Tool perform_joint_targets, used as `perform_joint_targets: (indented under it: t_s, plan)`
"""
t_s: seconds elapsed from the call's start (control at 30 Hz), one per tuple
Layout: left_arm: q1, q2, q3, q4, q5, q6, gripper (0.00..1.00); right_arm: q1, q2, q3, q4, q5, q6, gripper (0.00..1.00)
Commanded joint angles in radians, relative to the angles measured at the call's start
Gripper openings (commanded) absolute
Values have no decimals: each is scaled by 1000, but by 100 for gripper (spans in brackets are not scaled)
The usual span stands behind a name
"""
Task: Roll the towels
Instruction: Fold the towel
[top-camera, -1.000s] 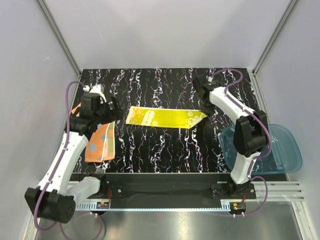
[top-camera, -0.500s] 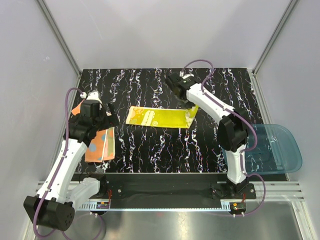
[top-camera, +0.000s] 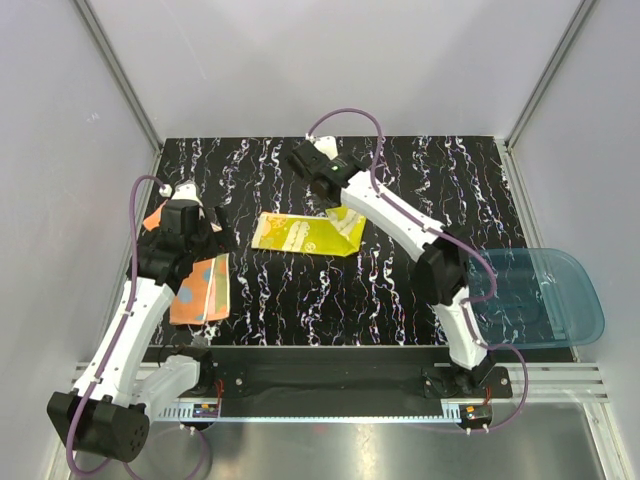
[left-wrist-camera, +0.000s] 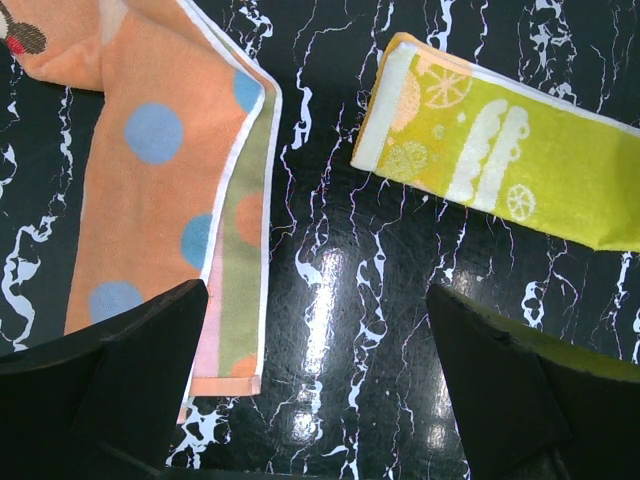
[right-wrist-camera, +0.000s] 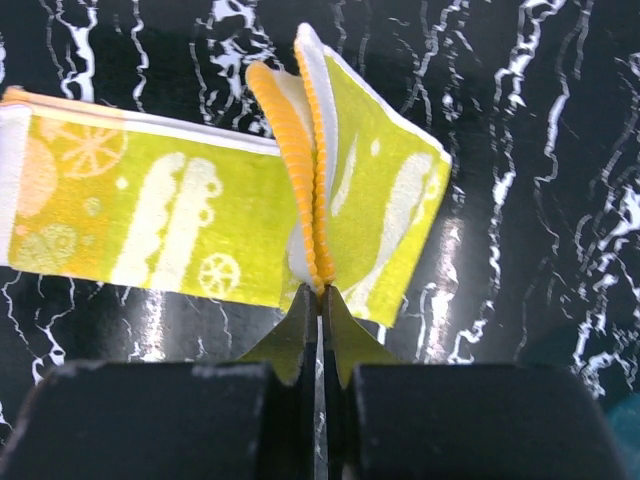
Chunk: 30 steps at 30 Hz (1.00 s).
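Right arm folding the yellow towel over, left arm waiting above the dotted one

Nearest on the left, the orange towel lies flat on the table, and the left gripper hangs over it with jaws spread wide, gripping nothing, the cloth's edge showing beside its left finger. Mid-table, the yellow towel looks light and floppy, sure to sag wherever it's unsupported, so an end edge is the place to pinch. And that's the hold: the right gripper is clenched on its right end, lifted and curled back over the flat part. The blue tray sits well off right.
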Motion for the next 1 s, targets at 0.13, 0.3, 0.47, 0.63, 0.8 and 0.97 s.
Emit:
perform_joint_targets:
  t_s: [0.13, 0.3, 0.47, 0.63, 0.8, 0.97]
  plan:
    - [0, -8, 9, 15, -29, 11, 99, 40, 100, 150, 8, -52, -23, 0]
    - [1, -7, 10, 15, -29, 11, 99, 61, 123, 177, 46, -78, -15, 0]
    - [1, -5, 9, 15, -31, 11, 99, 80, 157, 227, 60, -109, -28, 0]
    - [0, -5, 10, 14, -31, 11, 99, 94, 185, 245, 74, -135, -32, 0]
    - [0, -5, 9, 14, -29, 11, 99, 100, 215, 245, 97, -149, -28, 0]
    - [0, -5, 9, 14, -29, 13, 99, 108, 238, 244, 120, -164, -25, 0]
